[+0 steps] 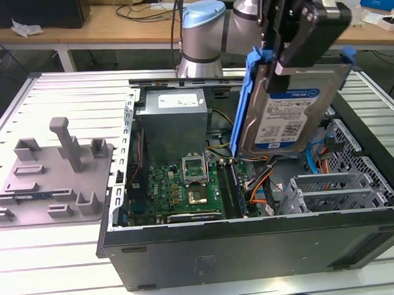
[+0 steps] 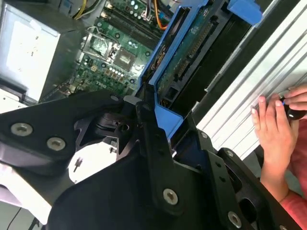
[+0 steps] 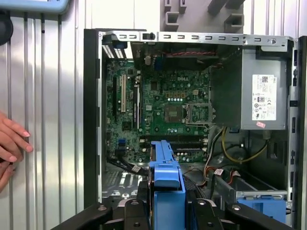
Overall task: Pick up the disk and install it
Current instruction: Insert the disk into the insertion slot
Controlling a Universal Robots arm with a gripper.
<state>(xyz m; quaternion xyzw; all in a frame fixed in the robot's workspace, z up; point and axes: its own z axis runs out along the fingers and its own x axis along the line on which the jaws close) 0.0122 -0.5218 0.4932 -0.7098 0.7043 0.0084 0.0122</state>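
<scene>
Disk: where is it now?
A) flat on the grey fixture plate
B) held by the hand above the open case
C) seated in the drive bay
B: the hand grips the disk, tilted on edge, above the case.

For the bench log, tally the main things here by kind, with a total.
disk: 1
gripper, shut on the disk above the case: 1
computer case, open: 1
power supply box, grey: 1
circuit board, green: 1
fixture plate, grey: 1
Total: 6
</scene>
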